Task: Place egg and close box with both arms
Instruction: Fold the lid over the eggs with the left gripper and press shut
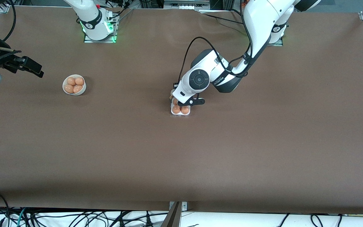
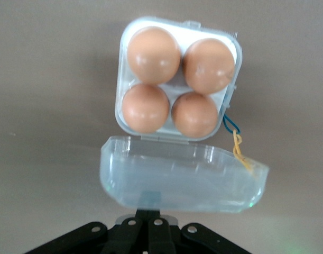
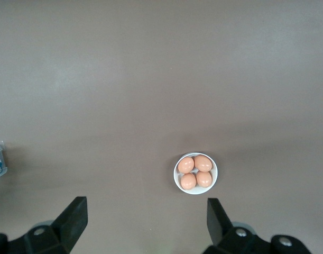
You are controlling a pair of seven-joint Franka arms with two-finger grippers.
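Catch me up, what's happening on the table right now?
The left gripper is down at the box in the middle of the table. All four cells hold an egg, and the clear lid is part open. The right gripper waits, open, up in the air at its own end of the table, by the white bowl holding four more eggs.

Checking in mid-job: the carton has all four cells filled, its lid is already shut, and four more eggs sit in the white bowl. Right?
Not quite: the lid is open, hanging back from the hinge, as the left wrist view shows. The carton does hold four eggs, and the bowl holds four more.
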